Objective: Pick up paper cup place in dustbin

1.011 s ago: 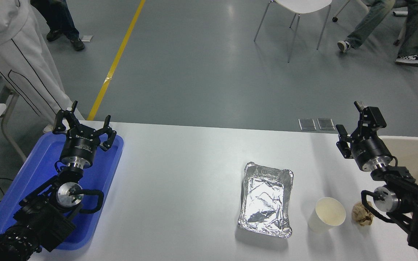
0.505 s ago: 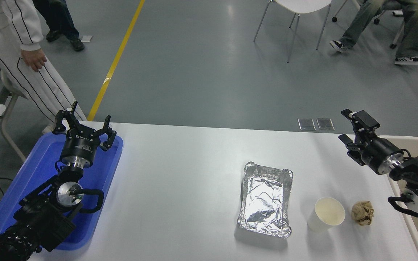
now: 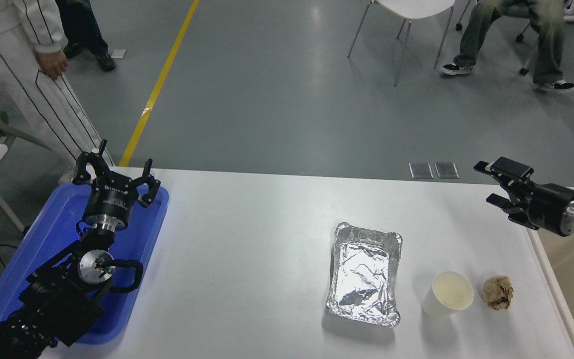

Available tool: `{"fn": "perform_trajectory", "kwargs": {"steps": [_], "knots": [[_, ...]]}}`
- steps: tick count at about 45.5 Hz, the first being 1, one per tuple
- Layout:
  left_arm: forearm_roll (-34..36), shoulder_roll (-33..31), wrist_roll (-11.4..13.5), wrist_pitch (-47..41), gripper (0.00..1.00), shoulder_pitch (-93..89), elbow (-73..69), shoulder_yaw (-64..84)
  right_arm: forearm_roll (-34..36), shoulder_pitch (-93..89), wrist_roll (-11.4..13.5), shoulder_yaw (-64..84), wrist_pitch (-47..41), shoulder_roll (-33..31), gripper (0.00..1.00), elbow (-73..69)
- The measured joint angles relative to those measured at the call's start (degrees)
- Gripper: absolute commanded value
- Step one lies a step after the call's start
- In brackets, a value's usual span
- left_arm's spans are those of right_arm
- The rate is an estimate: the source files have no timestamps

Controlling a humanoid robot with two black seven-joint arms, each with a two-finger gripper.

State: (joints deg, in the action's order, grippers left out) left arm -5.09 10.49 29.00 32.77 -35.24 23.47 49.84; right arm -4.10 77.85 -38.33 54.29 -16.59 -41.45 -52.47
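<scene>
Head view. The paper cup stands upright on the white table, mouth up, near the front right, with nothing in it that can be seen. It sits between 2 neighbours: the crinkled foil tray just beside it on the left and a crumpled brown paper ball near it on the right, touching neither. The dustbin lies at the table's right edge, only partly in frame.

The right gripper hovers above the table's far right corner, well apart from the cup, fingers spread and holding nothing. The left gripper is parked over the blue tray, fingers splayed, also empty.

Handling, as a judgement: the cup is probably very light and thin-walled, so it would tip at a nudge and buckle under a hard squeeze; a gentle hold across the side wall below the stiffer rolled rim seems best. The gaps on both sides are narrow, so a finger could catch the foil tray or push the paper ball.

A person stands beyond the far left corner.
</scene>
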Motion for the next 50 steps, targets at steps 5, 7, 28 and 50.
{"fn": "perform_trajectory", "kwargs": {"steps": [5,7,28,50], "knots": [[0.0,0.01,0.0,0.0,1.0,0.0,0.0,0.0,-0.4,4.64,0.05,6.25,-1.49,2.38,1.0,-0.48],[0.0,0.0,0.0,0.0,1.0,0.0,0.01,0.0,-0.75,5.4,0.06,8.04,-1.89,3.24,1.0,-0.63],[0.0,0.0,0.0,0.0,1.0,-0.01,-0.01,0.0,-12.05,19.96,7.32,18.71,-13.58,12.78,1.0,-5.13],[0.0,0.04,0.0,-0.08,1.0,0.0,-0.06,0.0,-16.92,38.56,21.8,20.09,-26.8,18.81,1.0,-11.14]]}}
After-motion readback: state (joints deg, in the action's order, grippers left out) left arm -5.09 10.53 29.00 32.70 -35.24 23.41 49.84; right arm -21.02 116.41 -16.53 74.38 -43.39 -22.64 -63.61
